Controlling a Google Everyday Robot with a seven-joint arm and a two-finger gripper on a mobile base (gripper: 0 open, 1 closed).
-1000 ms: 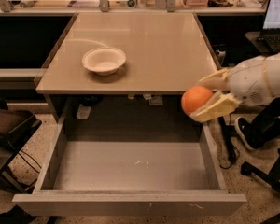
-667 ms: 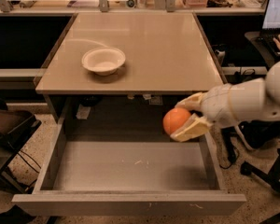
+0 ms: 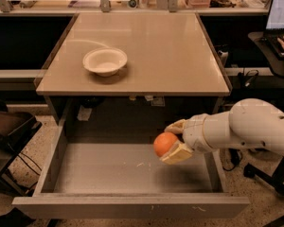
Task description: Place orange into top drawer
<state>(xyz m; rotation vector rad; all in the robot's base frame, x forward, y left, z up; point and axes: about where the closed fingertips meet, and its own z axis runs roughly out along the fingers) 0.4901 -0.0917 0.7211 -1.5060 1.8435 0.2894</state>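
Beige fingers (image 3: 178,153) of the gripper (image 3: 172,142) clasp the orange (image 3: 164,144) above the open top drawer (image 3: 109,170), right side, below front-right corner of the desk (image 3: 170,56).

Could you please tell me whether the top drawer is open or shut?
Open: the top drawer is pulled out in front of the table, its grey floor exposed. The tool holds the orange over its right side.
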